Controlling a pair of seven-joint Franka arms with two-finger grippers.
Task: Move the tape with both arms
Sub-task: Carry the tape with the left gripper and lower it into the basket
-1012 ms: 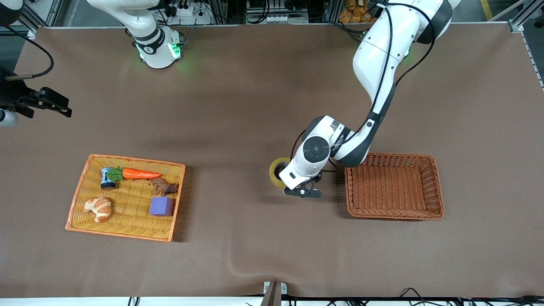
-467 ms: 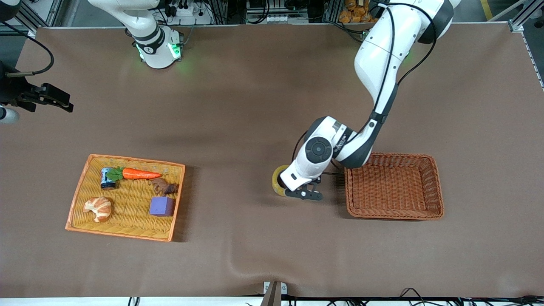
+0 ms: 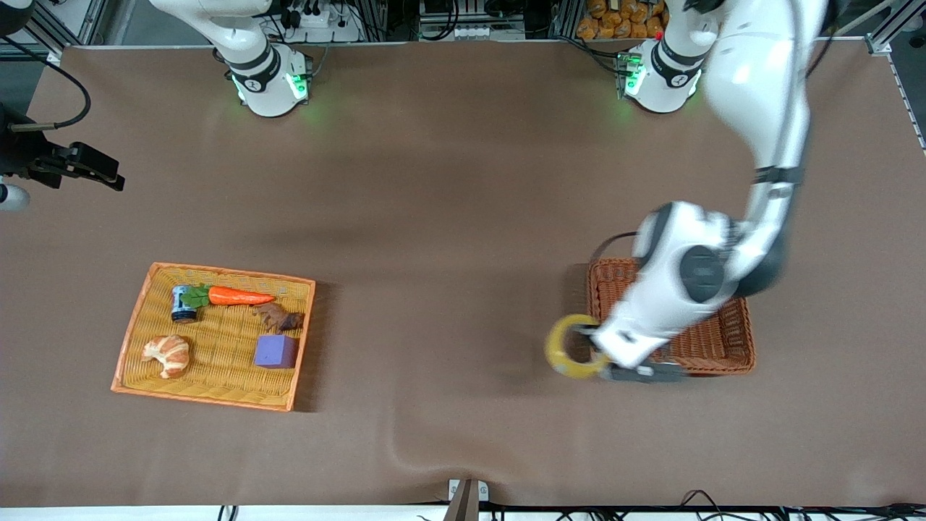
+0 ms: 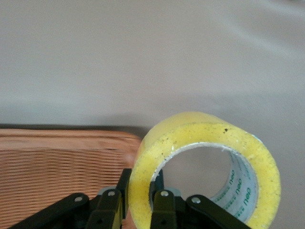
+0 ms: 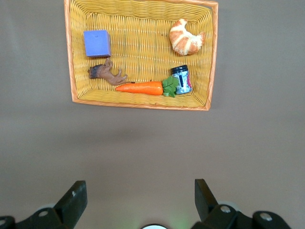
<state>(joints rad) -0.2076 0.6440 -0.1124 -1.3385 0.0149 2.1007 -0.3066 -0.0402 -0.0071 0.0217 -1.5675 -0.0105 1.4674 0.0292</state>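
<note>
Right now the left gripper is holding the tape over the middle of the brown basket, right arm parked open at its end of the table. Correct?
Not quite. The left gripper is shut on the tape, but the front view shows the roll over bare table beside the brown basket, at its edge toward the right arm's end, not over its middle. The right gripper does wait open.

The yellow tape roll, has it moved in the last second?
Yes. The tape, held by the left end effector, has gone toward the brown basket, now beside its corner nearer the front camera.
</note>
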